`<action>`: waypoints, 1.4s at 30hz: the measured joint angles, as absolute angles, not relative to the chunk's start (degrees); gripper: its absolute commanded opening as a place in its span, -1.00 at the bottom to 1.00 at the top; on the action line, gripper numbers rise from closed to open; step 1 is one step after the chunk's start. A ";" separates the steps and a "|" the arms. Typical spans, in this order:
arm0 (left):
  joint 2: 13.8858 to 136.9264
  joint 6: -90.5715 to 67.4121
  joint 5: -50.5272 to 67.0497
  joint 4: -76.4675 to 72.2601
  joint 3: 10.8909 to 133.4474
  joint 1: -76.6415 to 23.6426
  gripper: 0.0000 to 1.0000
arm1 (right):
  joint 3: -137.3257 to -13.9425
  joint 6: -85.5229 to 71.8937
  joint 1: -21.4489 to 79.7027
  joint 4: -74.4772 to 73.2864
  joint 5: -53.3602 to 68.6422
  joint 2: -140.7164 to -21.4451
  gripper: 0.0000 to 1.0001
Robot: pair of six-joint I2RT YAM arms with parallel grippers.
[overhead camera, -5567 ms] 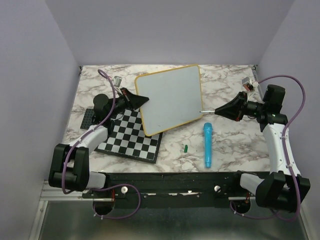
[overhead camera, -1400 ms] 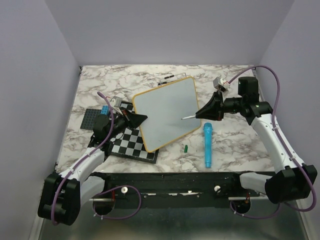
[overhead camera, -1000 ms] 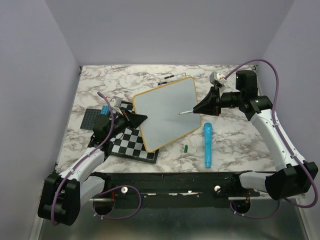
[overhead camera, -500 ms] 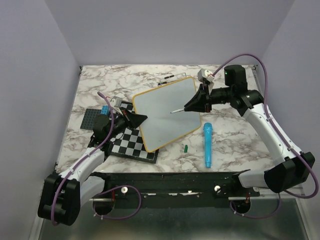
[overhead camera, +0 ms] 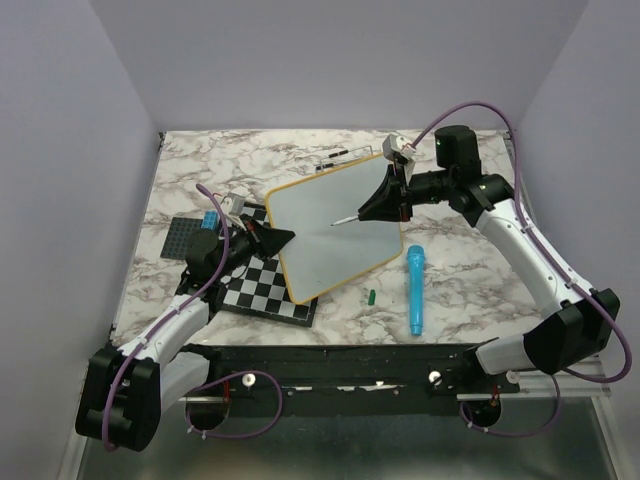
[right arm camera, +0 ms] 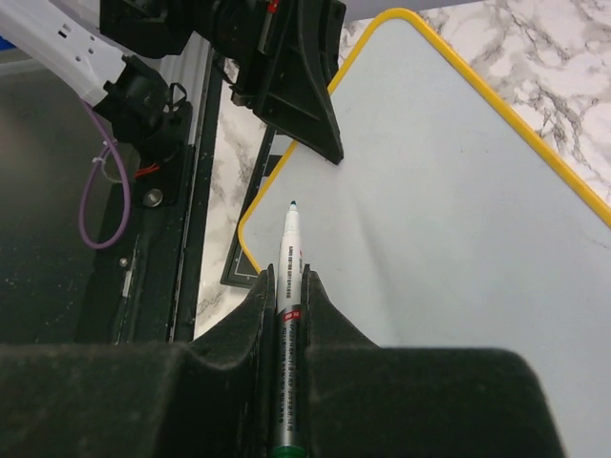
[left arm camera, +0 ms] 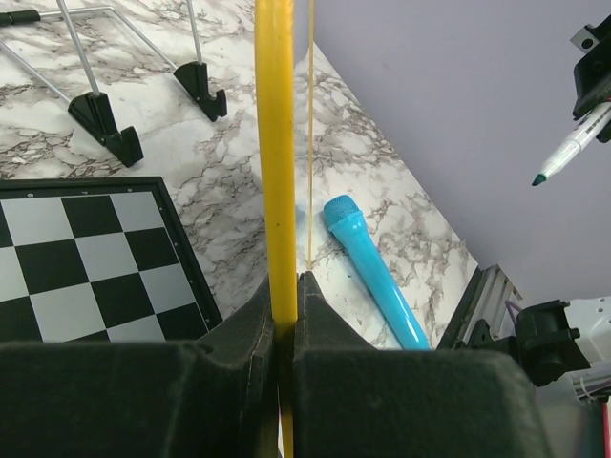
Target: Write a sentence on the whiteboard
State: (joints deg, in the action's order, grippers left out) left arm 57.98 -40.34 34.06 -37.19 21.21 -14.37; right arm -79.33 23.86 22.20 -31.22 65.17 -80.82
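Whiteboard (overhead camera: 335, 225) stands propped at a tilt near the middle of the marble table (overhead camera: 470, 270), its lower left corner over the checkered board (overhead camera: 262, 285). Left claw (left arm camera: 286, 281) is clenched on the board's yellow frame at the left edge; the wrist view shows the frame edge-on, pinched between both fingers. Right claw (overhead camera: 368, 210) reaches in from the right side and grasps a marker (right arm camera: 286, 258) by its barrel, green tip pointing toward the left claw. The tip lies over the board's white face, around its middle. In the left wrist view the tip appears to stand off the face, though contact cannot be settled. Blue microphone-shaped item (overhead camera: 414, 290) and a small green cap (overhead camera: 371, 297) lie on the table just in front of the board — both apart from either claw.
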 measured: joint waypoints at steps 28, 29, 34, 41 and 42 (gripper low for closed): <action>57.98 -39.70 34.15 -37.19 21.21 -14.76 -1.00 | -85.17 21.45 30.37 -27.73 58.78 -87.53 -0.99; 57.98 -39.66 34.15 -37.19 21.21 -14.76 -1.00 | -85.86 20.97 30.59 -27.35 58.33 -87.99 -0.99; 57.98 -39.57 34.15 -37.19 21.21 -14.87 -1.00 | -87.00 18.09 31.38 -24.75 55.46 -89.52 -0.99; 57.98 -39.22 34.15 -37.17 21.28 -15.14 -1.00 | -87.11 12.84 31.92 -20.62 52.05 -92.73 -0.99; 57.98 -39.20 34.17 -37.17 21.32 -15.14 -1.00 | -87.11 12.27 31.92 -20.23 51.86 -93.03 -0.99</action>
State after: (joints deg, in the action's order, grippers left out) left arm 57.98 -39.20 34.17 -37.17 21.32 -15.14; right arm -87.11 12.27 31.92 -20.23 51.86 -93.03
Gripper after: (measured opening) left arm 0.109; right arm 0.149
